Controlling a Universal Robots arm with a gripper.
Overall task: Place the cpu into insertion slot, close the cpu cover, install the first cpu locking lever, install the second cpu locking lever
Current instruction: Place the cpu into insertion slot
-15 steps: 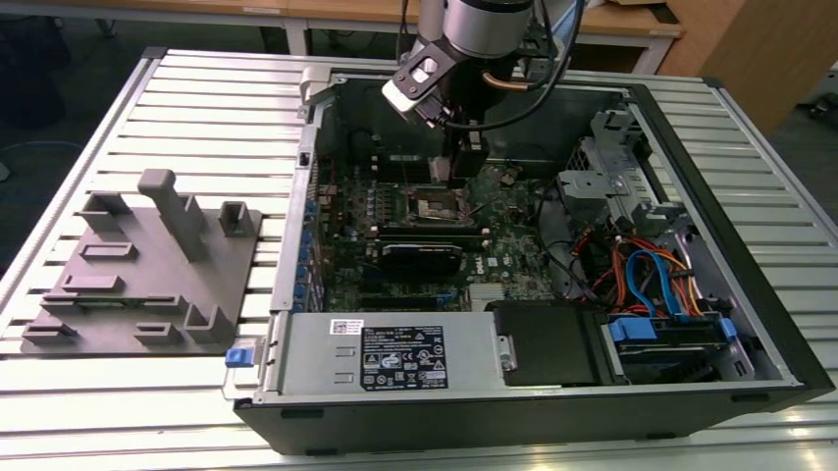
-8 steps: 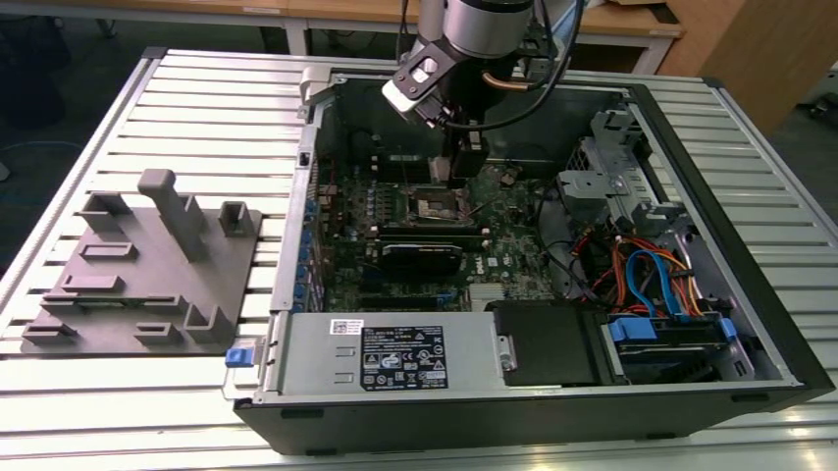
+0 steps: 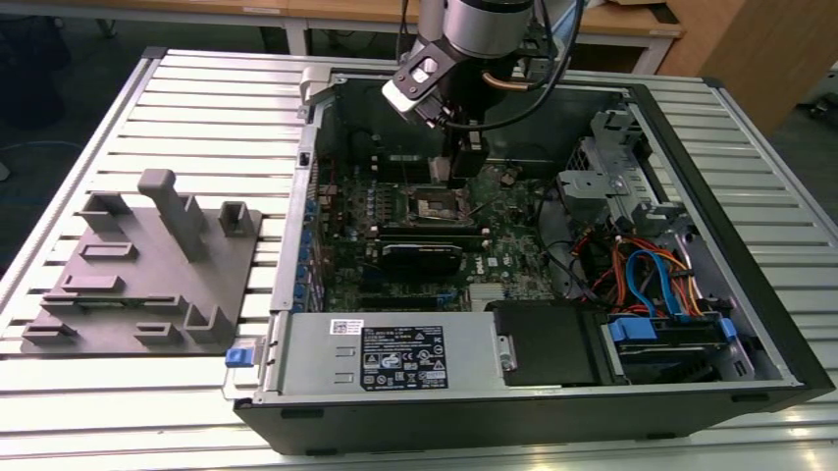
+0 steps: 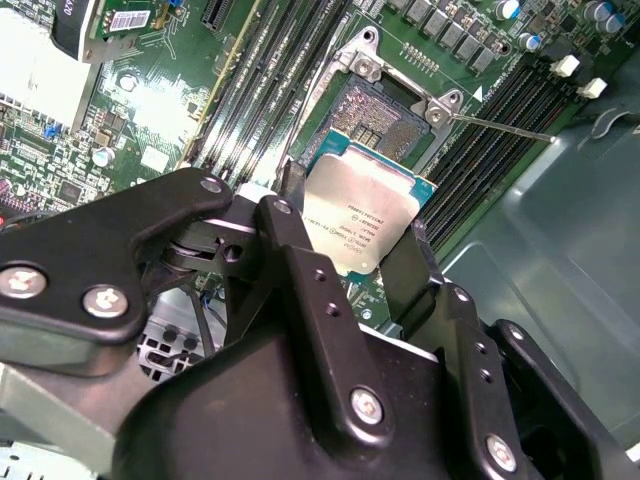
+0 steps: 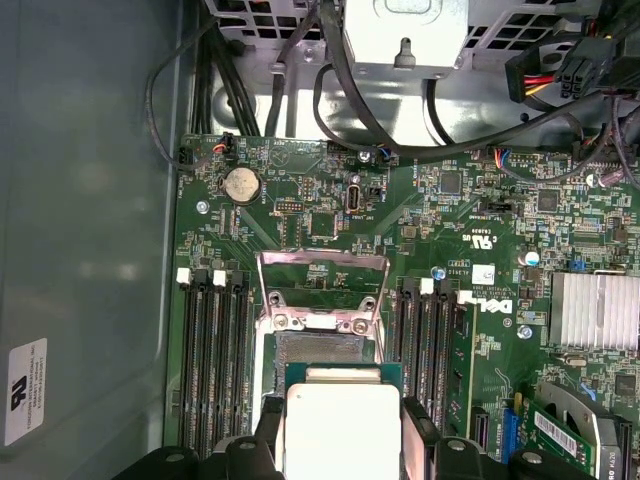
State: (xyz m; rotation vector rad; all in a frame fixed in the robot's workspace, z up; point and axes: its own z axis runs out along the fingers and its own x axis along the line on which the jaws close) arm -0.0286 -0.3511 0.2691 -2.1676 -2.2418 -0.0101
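Gripper (image 3: 461,172) stands low inside the open computer case (image 3: 524,427), over the green motherboard (image 3: 343,231), as seen in the exterior view. The case lies on its side on a slatted metal tabletop (image 3: 171,98). A grey fixture block (image 3: 144,270) sits on the same tabletop just beside the case, toward the exterior view's left.

The fingers (image 4: 408,262) are clenched on the cpu (image 4: 365,215), one black finger on each of two opposite edges. The chip's silver-grey top faces the camera in both wrist views.

The cpu is not seated. The insertion slot (image 5: 318,348) lies bare with its dark contact field exposed, and in the first wrist view the chip overlaps the slot's edge nearest the gripper. Its height above the board cannot be told.

The cpu cover (image 5: 322,288) is swung open. It stands up from the slot's edge away from the gripper, with the board visible through its cut-out middle.

In the second wrist view a thin metal locking lever (image 4: 500,127) is unlatched, running from the slot's corner out across the neighbouring slots. Rows of long black memory slots (image 5: 212,350) flank the insertion slot on both sides.
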